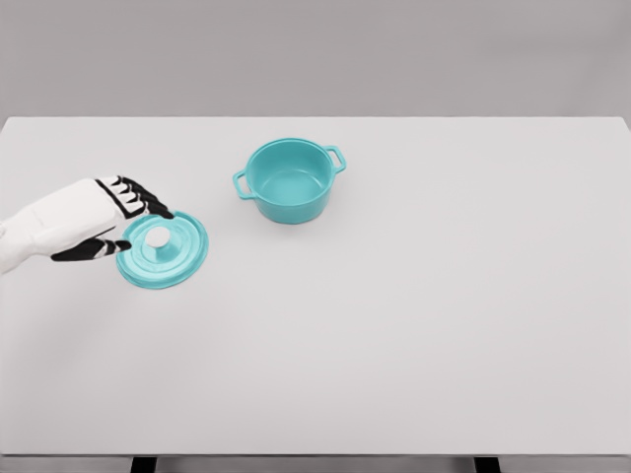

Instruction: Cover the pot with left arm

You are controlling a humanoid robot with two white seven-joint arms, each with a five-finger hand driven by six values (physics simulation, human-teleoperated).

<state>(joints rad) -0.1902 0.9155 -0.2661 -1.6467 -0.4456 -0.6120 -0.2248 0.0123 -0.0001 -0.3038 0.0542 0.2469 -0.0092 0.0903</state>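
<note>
You are looking down on a plain white surface [414, 335] that fills most of the head view, with a flat grey wall behind it and two dark leg tops showing at the bottom edge. Nothing in view carries a brand, label or any writing you could read.

The teal pot [290, 179] stands upright toward the back, a little left of centre, with a small loop handle on each side. It is uncovered, and you can see straight down to its bare teal floor.

The matching teal lid [164, 250] is well apart from the pot, nearer you and to the left, with its white knob facing up. Your left hand [106, 219] comes in from the left edge and sits at the lid's left rim, fingers partly curled: the black fingertips reach over the upper rim and the thumb lies at the left rim. Whether it actually grips the lid or only touches it is hard to tell from this angle.
</note>
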